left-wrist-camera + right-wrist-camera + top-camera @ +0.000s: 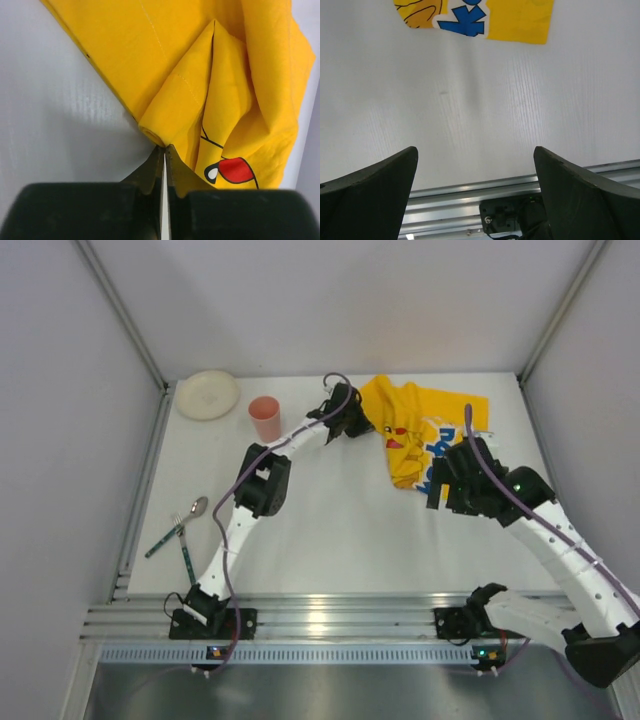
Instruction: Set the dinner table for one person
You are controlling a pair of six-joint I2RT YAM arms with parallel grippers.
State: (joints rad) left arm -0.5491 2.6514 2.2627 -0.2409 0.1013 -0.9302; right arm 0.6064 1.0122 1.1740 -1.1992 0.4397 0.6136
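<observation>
White is the colour of the big desk (340, 530) seen from above, and it fills most of the view. A pale round plate (207, 395) sits in the far left corner, with a pink cup (265, 418) standing just beside it. Near the left edge lie a spoon (165, 540) and a fork (185, 552), both with blue-green handles, and they cross each other. A yellow Pikachu cloth (410, 430) lies crumpled at the far right of the desk. The left hand (358, 425) reaches to the left edge of that cloth. The right hand (437, 490) hangs over the near edge of the cloth, on the right side. From the left wrist, the yellow Pikachu cloth (200, 75) is bunched into folds, and a red cheek and black lines show on it. The left hand (164, 150) is squeezed almost flat together, and its tips pinch the end of one rolled fold. The white desk (60, 110) shows bare on the left. From the right wrist, the right hand (475, 150) is spread wide, and its two dark fingers (375, 195) hold nothing. Bare white desk (485, 100) lies between them. A bit of the cloth (520, 20) with blue letters shows at the top, well apart from the fingers. A shiny metal rail (470, 195) runs along the bottom.
</observation>
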